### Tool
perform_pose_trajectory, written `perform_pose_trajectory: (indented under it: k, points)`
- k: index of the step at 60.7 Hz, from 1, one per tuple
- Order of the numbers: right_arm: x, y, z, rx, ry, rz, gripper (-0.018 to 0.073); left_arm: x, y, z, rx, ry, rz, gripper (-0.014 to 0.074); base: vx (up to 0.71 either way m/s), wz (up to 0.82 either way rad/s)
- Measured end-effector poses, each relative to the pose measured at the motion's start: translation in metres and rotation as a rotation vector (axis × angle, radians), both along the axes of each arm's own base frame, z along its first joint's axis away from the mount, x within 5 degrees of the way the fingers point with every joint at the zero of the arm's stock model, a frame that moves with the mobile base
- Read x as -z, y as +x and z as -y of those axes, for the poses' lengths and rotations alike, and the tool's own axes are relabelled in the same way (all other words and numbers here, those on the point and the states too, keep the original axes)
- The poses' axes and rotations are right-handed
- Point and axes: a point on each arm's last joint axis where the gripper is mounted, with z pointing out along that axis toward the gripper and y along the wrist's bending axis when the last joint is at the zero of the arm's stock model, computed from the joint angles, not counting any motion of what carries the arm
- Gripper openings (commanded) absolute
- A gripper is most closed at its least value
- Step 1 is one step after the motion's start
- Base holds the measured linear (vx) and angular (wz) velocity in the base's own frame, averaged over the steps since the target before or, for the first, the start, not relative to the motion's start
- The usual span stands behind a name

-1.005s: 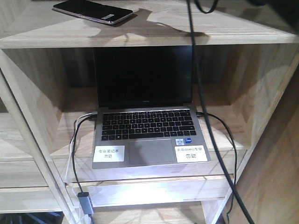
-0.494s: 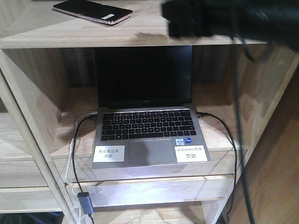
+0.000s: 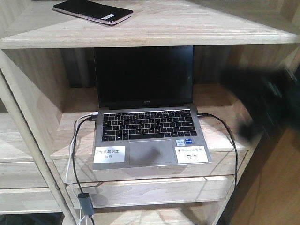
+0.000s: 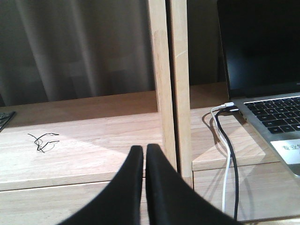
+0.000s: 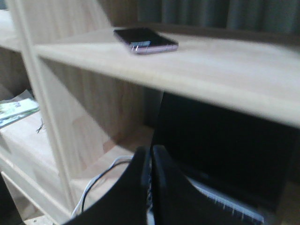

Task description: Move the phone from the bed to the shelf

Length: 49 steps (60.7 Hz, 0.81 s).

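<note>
- Since half a second ago, the dark arm that crossed the top right of the front view has dropped to a blurred dark mass at the right edge, beside the laptop compartment; the phone point(image 3: 92, 11) has not moved.
- Now the phone lies flat on the top board of the shelf point(image 3: 197, 28), toward its left end, touching nothing but the wood.
- It is a thin, glossy black slab with a rose-gold edge and a small white sticker near its right end.
- Its long axis runs roughly left to right in the front view, the right end angled slightly toward the camera.
- Pale wood makes up the shelf, with visible grain, wide flat boards and open compartments.
- A grey laptop point(image 3: 149, 126) with a black screen stands open in the compartment below, white labels on its palm rest, cables point(image 3: 75, 154) trailing from its sides.
- The left gripper point(image 4: 144, 154) shows smooth black fingers pressed together, holding nothing, in front of a shelf upright.
- The right gripper point(image 5: 151, 157) is likewise closed and empty, below the board that carries the phone.
</note>
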Motion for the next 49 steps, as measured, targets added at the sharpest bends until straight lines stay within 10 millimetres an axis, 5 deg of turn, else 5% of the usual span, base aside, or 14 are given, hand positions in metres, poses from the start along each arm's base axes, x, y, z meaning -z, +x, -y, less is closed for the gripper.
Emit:
perform_pose_trajectory:
  k: [25, 49]
  points:
    - [0.054, -0.080, 0.029, 0.002, 0.035, 0.096, -0.0006, 0.000, 0.000, 0.000, 0.000, 0.000, 0.000, 0.0001, 0.00, 0.00]
    - [0.059, -0.096, 0.035, 0.003, 0.057, 0.156, -0.0006, 0.000, 0.000, 0.000, 0.000, 0.000, 0.000, 0.0001, 0.00, 0.00]
